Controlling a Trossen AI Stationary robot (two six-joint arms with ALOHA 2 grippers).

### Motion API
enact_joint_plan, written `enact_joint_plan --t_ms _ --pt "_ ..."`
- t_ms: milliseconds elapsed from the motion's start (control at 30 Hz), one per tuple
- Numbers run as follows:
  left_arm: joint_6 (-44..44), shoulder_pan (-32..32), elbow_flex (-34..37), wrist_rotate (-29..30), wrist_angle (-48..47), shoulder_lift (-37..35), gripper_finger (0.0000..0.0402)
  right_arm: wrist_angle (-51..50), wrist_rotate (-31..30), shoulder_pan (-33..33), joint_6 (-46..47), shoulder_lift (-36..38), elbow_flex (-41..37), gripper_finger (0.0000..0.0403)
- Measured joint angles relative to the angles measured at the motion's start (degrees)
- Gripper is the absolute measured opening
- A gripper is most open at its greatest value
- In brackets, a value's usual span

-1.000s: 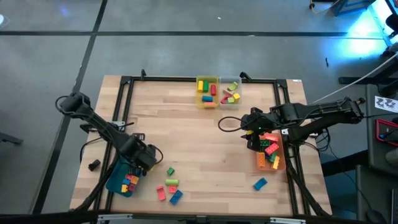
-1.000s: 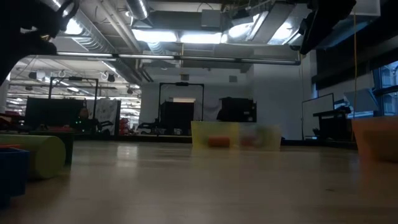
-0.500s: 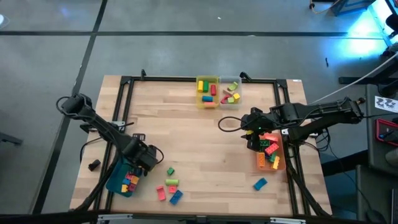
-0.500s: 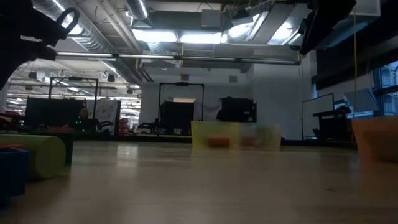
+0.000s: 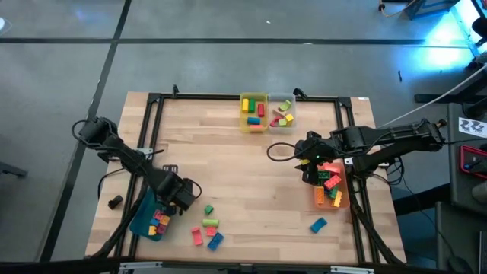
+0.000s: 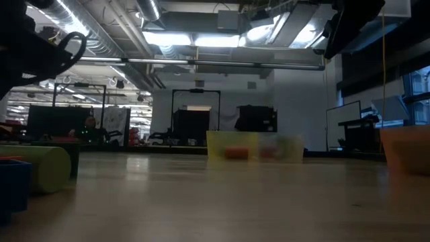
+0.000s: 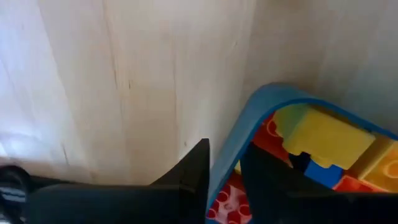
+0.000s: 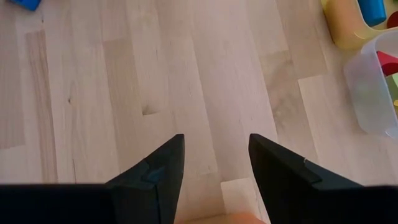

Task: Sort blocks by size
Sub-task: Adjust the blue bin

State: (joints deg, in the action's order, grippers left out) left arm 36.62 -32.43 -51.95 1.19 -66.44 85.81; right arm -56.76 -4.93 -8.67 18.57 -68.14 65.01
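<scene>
High view: left gripper (image 5: 179, 199) at table's 7 o'clock, on teal bin (image 5: 143, 222) rim; loose blocks (image 5: 207, 228) at 6.

Left wrist view: jaws narrow, straddling the bin wall. Judgement: pinch squarely, move slowly so blocks don't spill.

Right wrist view: right gripper (image 8: 214, 163) jaws part-open, empty, by orange bin (image 5: 342, 199) at 4 o'clock.

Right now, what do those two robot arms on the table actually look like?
Both are dark, nearly black, built of slim jointed segments. The left arm and right arm each have thin black cables looping beside them. The left gripper and right gripper each end in two flat, matte dark jaws that taper to angled tips. No markings show on them.
</scene>
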Motion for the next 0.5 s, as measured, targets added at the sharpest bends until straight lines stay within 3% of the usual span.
enact_joint_plan --t_ms 233,500 --pt "7.7 1.4 0.0 -2.7 -0.1 -0.1 0.0007 0.0 0.0 0.0 0.0 0.0 0.0 0.0182" --pt "6.4 1.5 0.0 -2.8 -0.4 -0.1 0.0004 0.0 0.0 0.0 0.0 0.0 0.0 0.0182"
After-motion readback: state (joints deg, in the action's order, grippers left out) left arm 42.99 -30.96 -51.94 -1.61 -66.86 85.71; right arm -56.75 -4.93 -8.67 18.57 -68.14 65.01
